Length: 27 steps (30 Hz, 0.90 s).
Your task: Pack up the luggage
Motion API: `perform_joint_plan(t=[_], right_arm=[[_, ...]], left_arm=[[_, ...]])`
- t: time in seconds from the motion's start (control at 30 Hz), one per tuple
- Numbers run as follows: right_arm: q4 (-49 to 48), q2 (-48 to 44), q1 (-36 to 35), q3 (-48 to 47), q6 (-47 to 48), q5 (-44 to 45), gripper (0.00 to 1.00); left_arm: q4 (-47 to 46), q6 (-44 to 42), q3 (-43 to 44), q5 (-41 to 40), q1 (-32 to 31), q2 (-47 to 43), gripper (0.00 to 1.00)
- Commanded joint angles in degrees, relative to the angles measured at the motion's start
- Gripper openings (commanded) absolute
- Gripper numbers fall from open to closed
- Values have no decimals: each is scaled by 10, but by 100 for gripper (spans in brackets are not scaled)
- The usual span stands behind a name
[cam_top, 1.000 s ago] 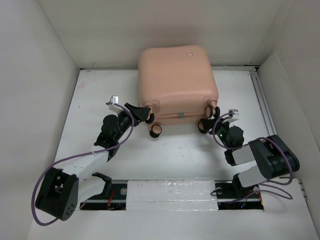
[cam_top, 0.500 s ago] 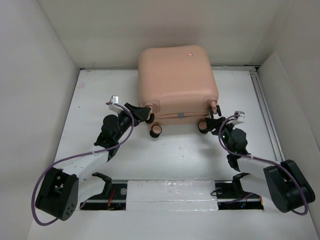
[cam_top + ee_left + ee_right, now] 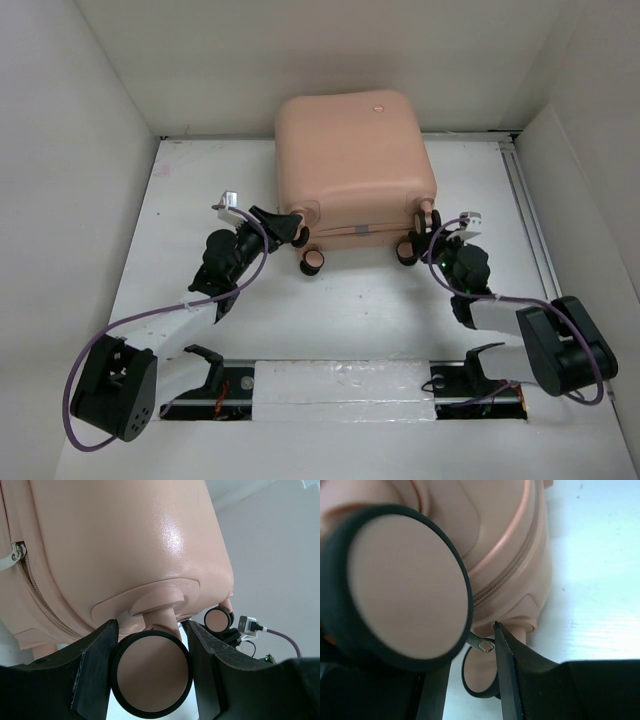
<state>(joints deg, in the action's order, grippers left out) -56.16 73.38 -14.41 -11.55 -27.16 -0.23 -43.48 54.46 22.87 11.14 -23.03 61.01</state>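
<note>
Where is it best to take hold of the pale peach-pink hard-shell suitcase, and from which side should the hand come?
Grip a pink, black-rimmed caster wheel at the near end of the suitcase, coming low from the near side. The shell is broad, smooth and rounded, probably too wide to span; the wheels stick out on narrow stems. The left hand is closed on one this way.

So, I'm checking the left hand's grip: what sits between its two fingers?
A caster wheel of the luggage fills the gap; the left wrist view shows it.
</note>
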Motion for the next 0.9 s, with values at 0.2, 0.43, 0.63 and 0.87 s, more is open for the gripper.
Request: perform_joint_plan(t=[0.2, 0.43, 0.63, 0.87], right_arm=[[-98, 22, -14, -53, 32, -24, 43], [-111, 49, -19, -65, 26, -19, 12], [-184, 80, -58, -24, -21, -18, 0], [-286, 198, -319, -13, -19, 143, 0]], left_arm=[[-28, -8, 5, 13, 0, -9, 0], [-28, -8, 5, 13, 0, -15, 0], [-34, 4, 5, 32, 0, -10, 0], [-96, 42, 11, 68, 0, 17, 0]])
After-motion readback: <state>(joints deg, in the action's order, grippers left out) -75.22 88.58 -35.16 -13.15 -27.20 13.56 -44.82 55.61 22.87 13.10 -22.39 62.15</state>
